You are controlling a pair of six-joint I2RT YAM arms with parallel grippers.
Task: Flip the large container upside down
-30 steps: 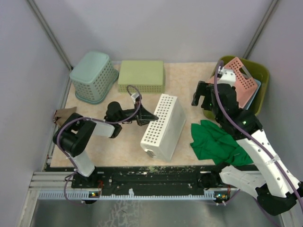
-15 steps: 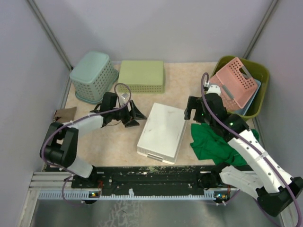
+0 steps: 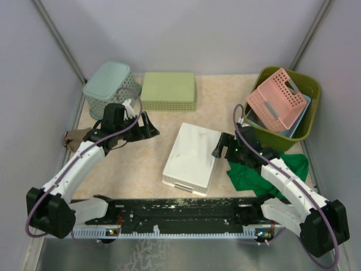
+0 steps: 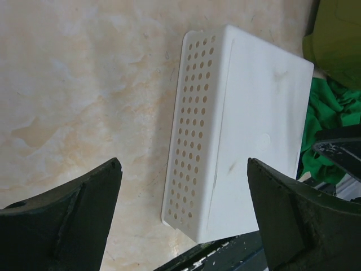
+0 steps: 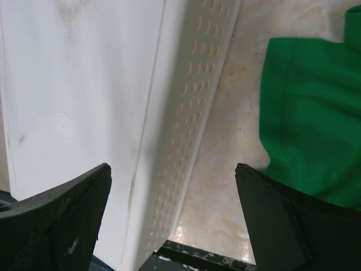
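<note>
The left claw [image 3: 150, 125] has let go of the white basket [image 3: 192, 155] and drawn back leftward, fingers wide apart. The basket stood on its side a second ago and now lies flat, bottom up, between both claws. The right claw [image 3: 219, 147], spread and empty, has come down beside the basket. The green tub [image 3: 312, 107] sits upright behind it to the right, untouched.
</note>
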